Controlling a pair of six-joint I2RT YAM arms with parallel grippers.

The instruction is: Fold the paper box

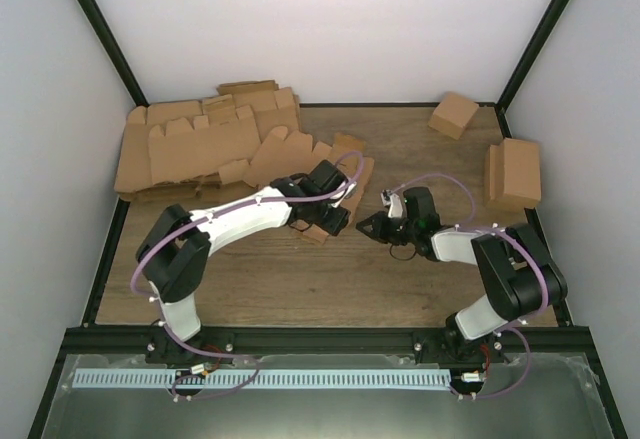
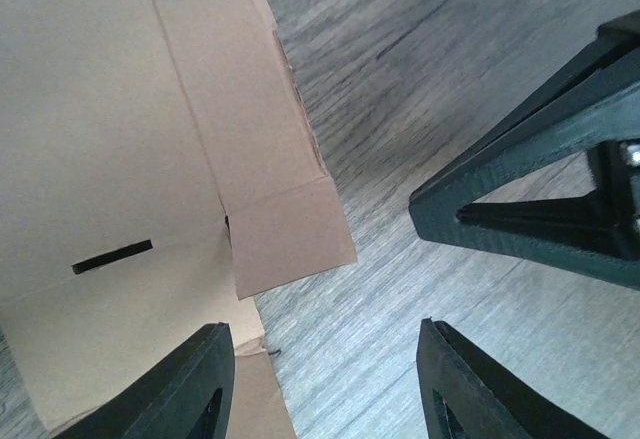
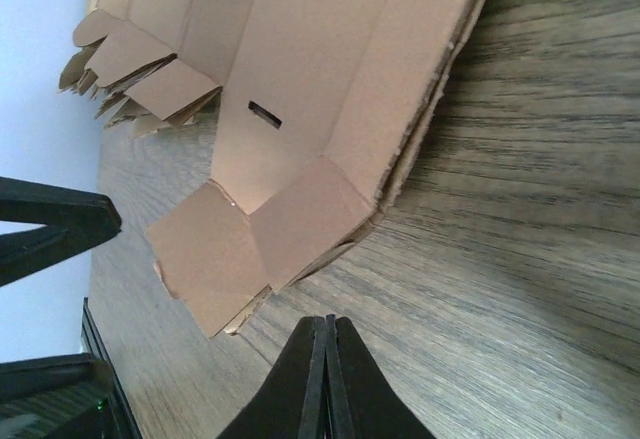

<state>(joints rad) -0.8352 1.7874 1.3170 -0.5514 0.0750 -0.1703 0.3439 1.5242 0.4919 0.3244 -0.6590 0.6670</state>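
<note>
While the paper box [image 1: 362, 171] is lying unfolded on the wooden table [image 1: 260, 289], mid-table and just right of the pile of flat blanks [image 1: 200, 139], the overhead view is showing the left gripper [image 1: 330, 221] reaching over its near edge and the right gripper [image 1: 368, 227] pointing at it from close beside.

The left wrist view is showing the left gripper [image 2: 322, 339] standing with its jaws apart and holding nothing. The sheet's corner flap [image 2: 290, 239] is lying just beside one finger [image 2: 190, 389], not between the pair.

The right wrist view is showing the right gripper [image 3: 325, 339] with its fingers pressed fully together and carrying nothing, aiming at the end flaps [image 3: 300, 219], which are lifting slightly off the table.

Judgement: the sheet is appearing light, thin and stiff only along its panels, and it is likely bending readily at the creases and sliding on the smooth wood. An edge pinch on a raised flap, with the other gripper pinning the centre panel, is looking soundest; hard squeezing is risking stray creases.
</note>
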